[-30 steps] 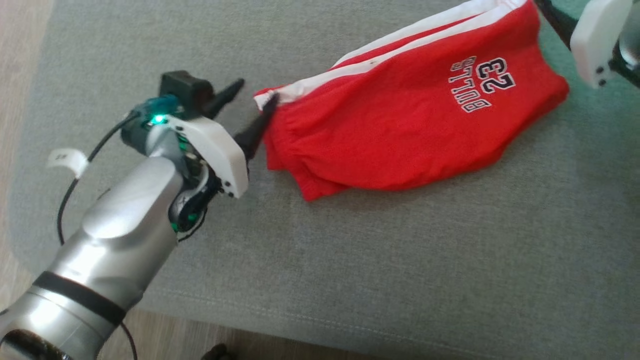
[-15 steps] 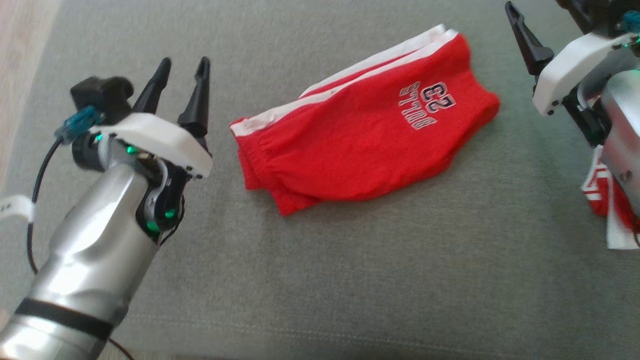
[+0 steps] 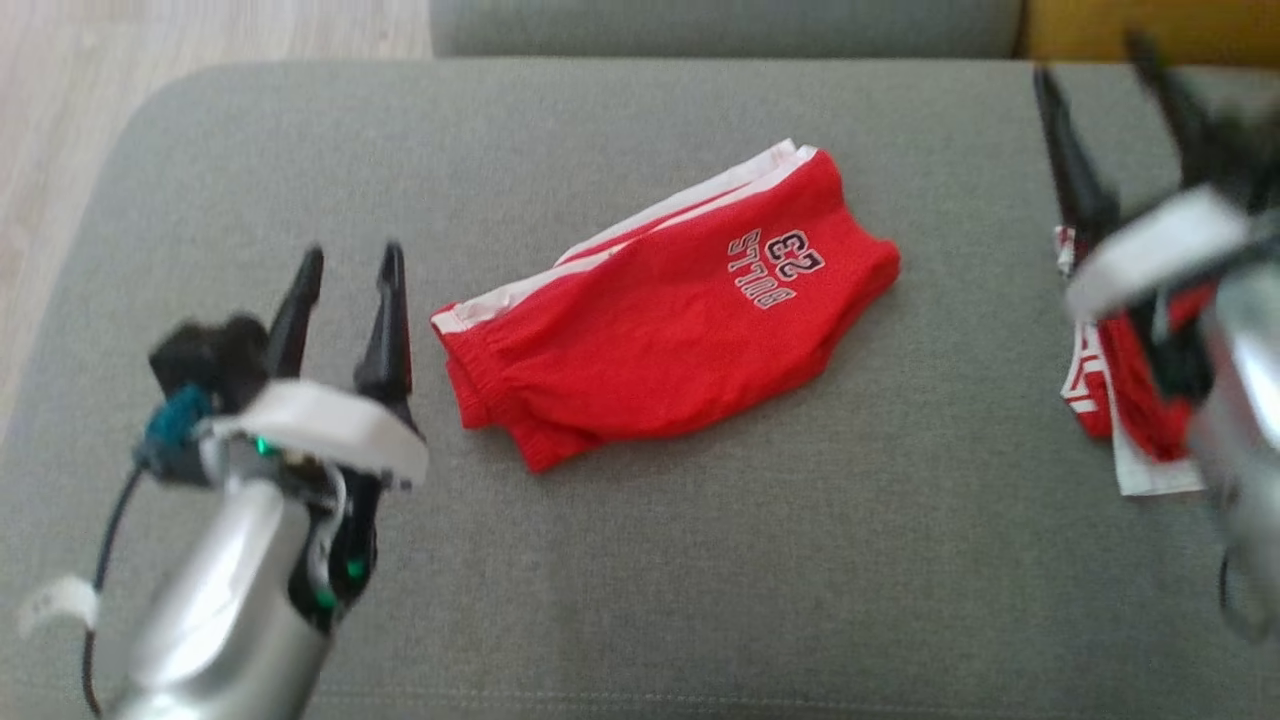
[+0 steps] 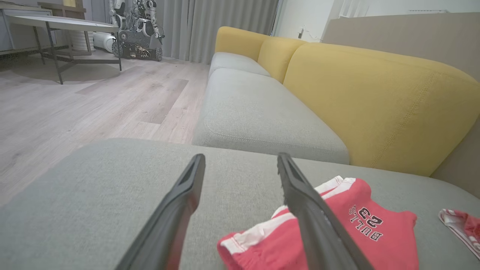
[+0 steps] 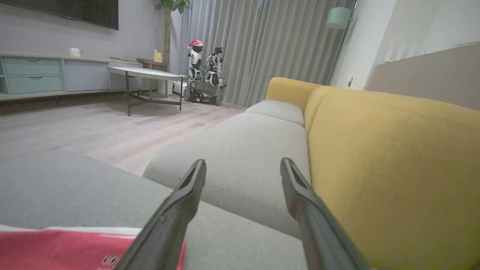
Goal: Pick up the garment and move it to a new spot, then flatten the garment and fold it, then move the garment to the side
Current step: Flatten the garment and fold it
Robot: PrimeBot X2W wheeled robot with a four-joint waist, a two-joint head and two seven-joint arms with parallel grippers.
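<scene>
The garment (image 3: 660,320) is a pair of red shorts with white side stripes and "BULLS 23" print, folded and lying on the grey sofa seat (image 3: 700,560). In the left wrist view the garment (image 4: 356,232) lies low and right, behind one finger. My left gripper (image 3: 345,265) stands open just left of its waistband, apart from it, with nothing between its fingers (image 4: 180,206). My right gripper (image 3: 1100,75) is open and blurred at the far right, well clear of the garment; the right wrist view has its fingers (image 5: 183,202) empty.
A second red and white garment (image 3: 1115,400) lies at the seat's right, partly behind my right arm; its red cloth (image 5: 75,249) shows under the right gripper. Yellow backrests (image 4: 375,105) rise behind. Wooden floor (image 3: 180,30) lies beyond the seat's left edge.
My left gripper has risen beside the shorts' waistband corner, still open. The head camera has lifted and pulled back, so more of the seat shows.
</scene>
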